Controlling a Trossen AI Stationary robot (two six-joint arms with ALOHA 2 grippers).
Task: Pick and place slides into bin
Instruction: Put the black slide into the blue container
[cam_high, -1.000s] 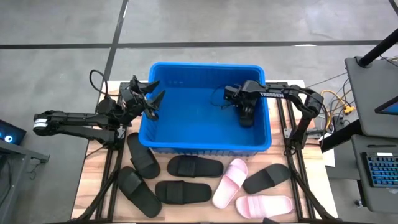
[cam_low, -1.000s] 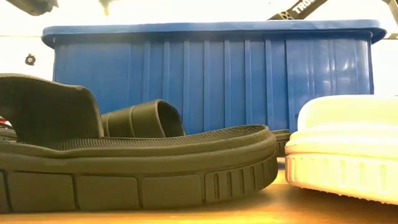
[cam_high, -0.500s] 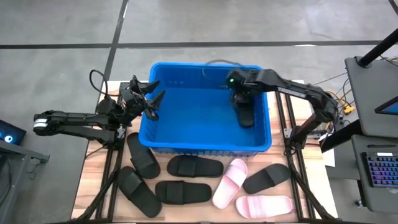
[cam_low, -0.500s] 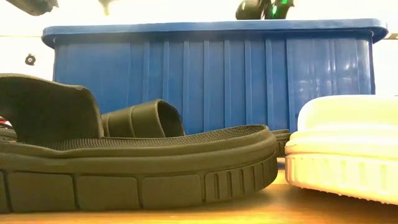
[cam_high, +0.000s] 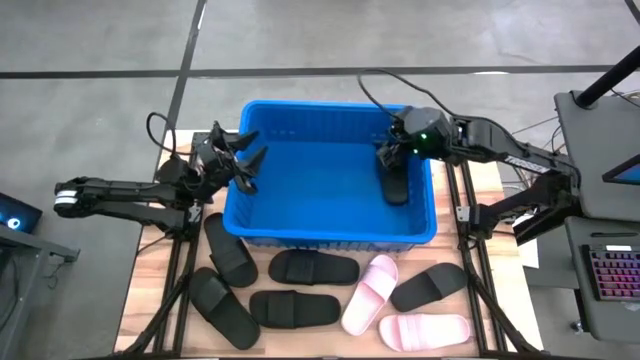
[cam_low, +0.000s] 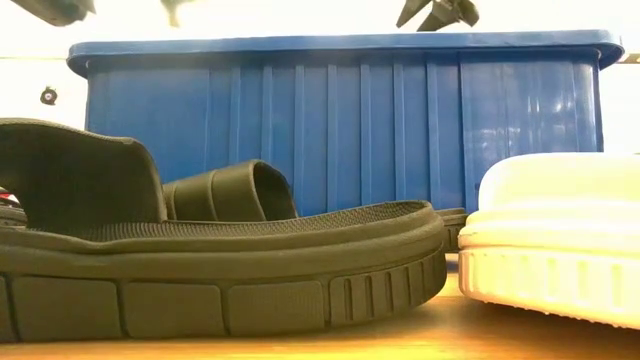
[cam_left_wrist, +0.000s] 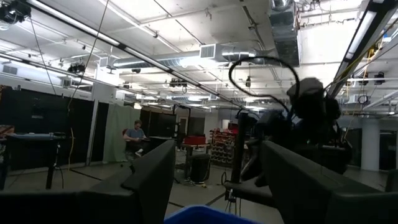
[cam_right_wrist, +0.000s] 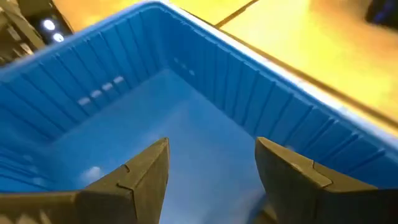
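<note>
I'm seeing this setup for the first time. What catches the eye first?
The large bright blue plastic bin dominates the table's middle, with one black slide lying inside by its right wall under the open right gripper. In front of it, five black slides and two pale pink slides lie scattered on the wooden table.

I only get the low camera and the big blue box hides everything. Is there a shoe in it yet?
Observer: Yes, one black slide lies inside the bin, by its right wall.
Operator: Is a claw holding it?
Observer: No. The right gripper hangs open above it, empty.
Operator: Where's the other claw?
Observer: The left gripper waits open at the bin's left rim.
</note>
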